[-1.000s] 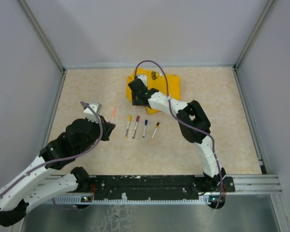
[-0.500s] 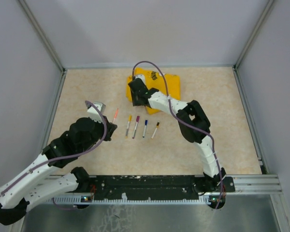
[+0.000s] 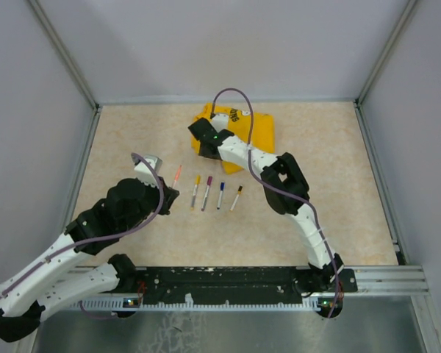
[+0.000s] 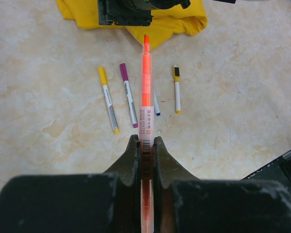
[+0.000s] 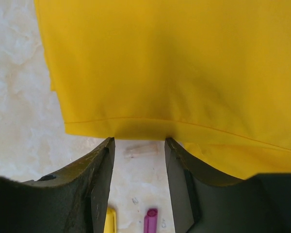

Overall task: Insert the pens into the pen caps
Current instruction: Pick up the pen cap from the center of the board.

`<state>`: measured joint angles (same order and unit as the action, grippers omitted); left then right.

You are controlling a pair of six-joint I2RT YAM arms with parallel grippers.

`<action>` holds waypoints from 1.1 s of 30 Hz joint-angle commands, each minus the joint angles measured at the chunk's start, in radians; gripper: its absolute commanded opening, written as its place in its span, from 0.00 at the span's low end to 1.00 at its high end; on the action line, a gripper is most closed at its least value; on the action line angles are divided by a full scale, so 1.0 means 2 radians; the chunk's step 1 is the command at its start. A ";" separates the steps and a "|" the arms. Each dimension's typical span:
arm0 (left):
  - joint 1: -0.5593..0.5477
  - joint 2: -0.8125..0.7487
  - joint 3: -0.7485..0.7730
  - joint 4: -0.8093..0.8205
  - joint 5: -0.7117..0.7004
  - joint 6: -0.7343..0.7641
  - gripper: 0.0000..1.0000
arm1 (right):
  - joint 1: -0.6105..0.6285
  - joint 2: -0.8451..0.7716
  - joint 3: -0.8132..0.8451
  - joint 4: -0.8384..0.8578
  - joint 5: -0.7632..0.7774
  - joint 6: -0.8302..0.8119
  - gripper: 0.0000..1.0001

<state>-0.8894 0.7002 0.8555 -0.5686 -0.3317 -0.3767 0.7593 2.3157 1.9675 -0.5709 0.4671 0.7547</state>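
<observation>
The tabletop (image 3: 331, 213) was pale beige with a marbled pattern, closed in by plain grey walls (image 3: 228, 44) with metal posts (image 3: 62, 55) in the corners and a black rail (image 3: 228, 278) along the near edge. A folded yellow T-shirt (image 3: 256, 131) lay at the far middle. Four pens (image 4: 128, 94) lay side by side on the bare surface just in front of it: yellow, magenta, blue and a black-and-yellow one, none touching another.

The left gripper (image 4: 145, 143) was clamped tight on the white lower barrel of an orange pen (image 4: 146, 82), which pointed away towards the shirt, above the row. The right gripper (image 5: 138, 141) hung over the shirt's near-left hem with its jaws well apart and nothing between them but cloth edge and table; a small pale cylinder (image 5: 140, 149) lay there at the hem, too faint to identify.

Compared with a second before, the left arm had carried the orange pen slightly to the right, nearer the row. The right wrist had turned and shifted a little to the left, its cable loop swinging right, and its jaws had widened. The four pens and the shirt lay as before
</observation>
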 commanded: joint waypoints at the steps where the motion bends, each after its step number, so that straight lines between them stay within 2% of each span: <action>1: 0.001 -0.009 0.012 0.002 0.002 0.006 0.00 | 0.006 0.033 0.072 -0.061 0.051 0.066 0.46; 25: 0.001 -0.013 0.009 -0.005 -0.011 0.012 0.00 | 0.028 0.073 0.089 -0.083 0.059 0.056 0.46; 33: 0.001 -0.007 0.006 0.001 -0.009 0.012 0.00 | 0.032 0.063 0.061 -0.062 0.059 0.033 0.36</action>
<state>-0.8894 0.6846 0.8558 -0.5835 -0.3405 -0.3653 0.8158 2.4439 2.1017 -0.7288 0.5358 0.8421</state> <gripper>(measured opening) 0.074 0.392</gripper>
